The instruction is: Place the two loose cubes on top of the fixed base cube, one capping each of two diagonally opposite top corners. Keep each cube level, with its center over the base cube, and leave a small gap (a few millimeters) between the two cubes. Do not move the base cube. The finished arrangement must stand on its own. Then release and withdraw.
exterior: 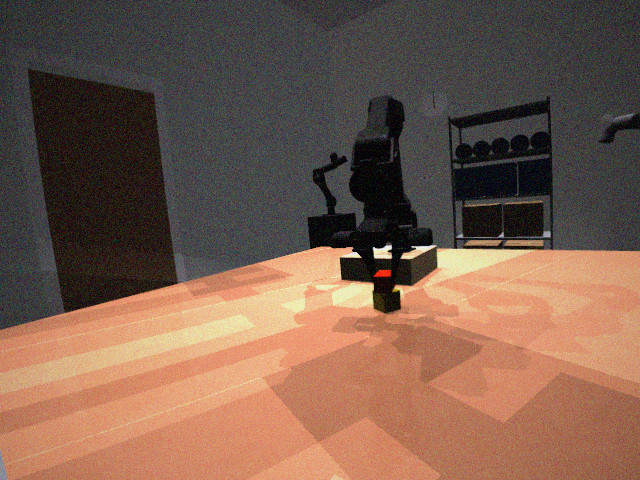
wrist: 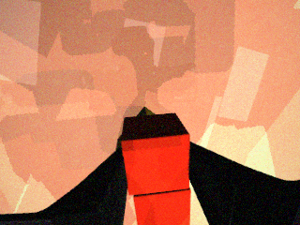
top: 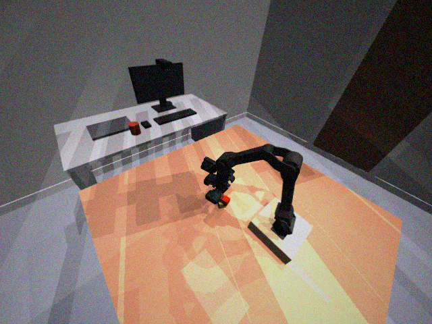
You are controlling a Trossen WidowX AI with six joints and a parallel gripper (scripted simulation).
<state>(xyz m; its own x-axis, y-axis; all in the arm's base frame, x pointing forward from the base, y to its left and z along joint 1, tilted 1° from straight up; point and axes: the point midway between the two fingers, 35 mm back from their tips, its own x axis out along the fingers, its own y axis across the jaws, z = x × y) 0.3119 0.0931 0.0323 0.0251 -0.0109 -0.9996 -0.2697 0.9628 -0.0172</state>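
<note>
Wrist view shows us a red cube (wrist: 156, 161) filling the lower middle, with the gripper's (wrist: 157, 187) dark fingers pressed to its left and right sides; we read the jaws as clamped on this cube. Below it, at the picture's bottom edge, a second red cube (wrist: 161, 208) shows, though we cannot tell from here how the two sit relative to each other. Just past the far edge of the held cube a small olive-yellow tip (wrist: 145, 112) peeks out, which we take for a corner of the base cube.

From the exterior view, the red cube (exterior: 383, 279) sits right on top of the yellow-olive base cube (exterior: 387, 300), between the gripper's fingers. The base cube rests on the orange table top (exterior: 206, 372), near the arm's pedestal (exterior: 421, 263).

From the top view, the arm (top: 275, 156) arches over from its base and points down at the stack (top: 223, 201).
</note>
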